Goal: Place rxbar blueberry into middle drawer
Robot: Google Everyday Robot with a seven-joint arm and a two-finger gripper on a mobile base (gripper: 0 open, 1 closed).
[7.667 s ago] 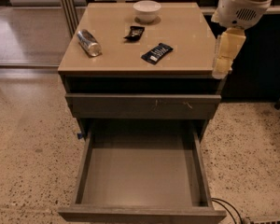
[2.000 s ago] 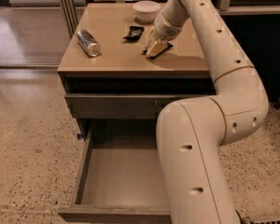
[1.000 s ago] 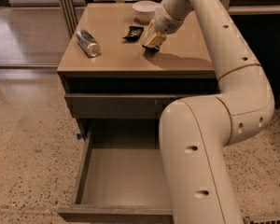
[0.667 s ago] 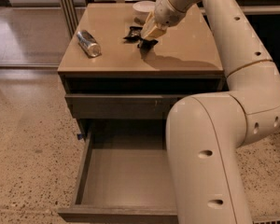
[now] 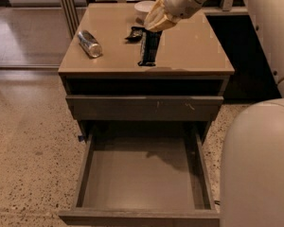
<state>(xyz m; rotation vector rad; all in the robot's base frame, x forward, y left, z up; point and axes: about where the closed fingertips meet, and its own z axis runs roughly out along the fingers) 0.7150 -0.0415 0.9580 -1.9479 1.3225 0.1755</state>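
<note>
Yellowish claw (image 5: 157,22), twelve o'clock over the bench (image 5: 199,46), seemingly pinches the rxbar blueberry (image 5: 149,48) by its top, dangling free for the middle drawer (image 5: 142,174) at six.

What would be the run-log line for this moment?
phase: bar grasped | hand: above tabletop, gripping rxbar blueberry | bar: hanging down | middle drawer: open, empty

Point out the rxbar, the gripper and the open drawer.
rxbar blueberry (image 5: 149,48): camera view, middle of the dark wrapper.
gripper (image 5: 155,26): camera view, between its fingertips, over the tabletop (image 5: 194,46), clamping the wrapper's top end.
middle drawer (image 5: 139,176): camera view, bare bottom panel.
</note>
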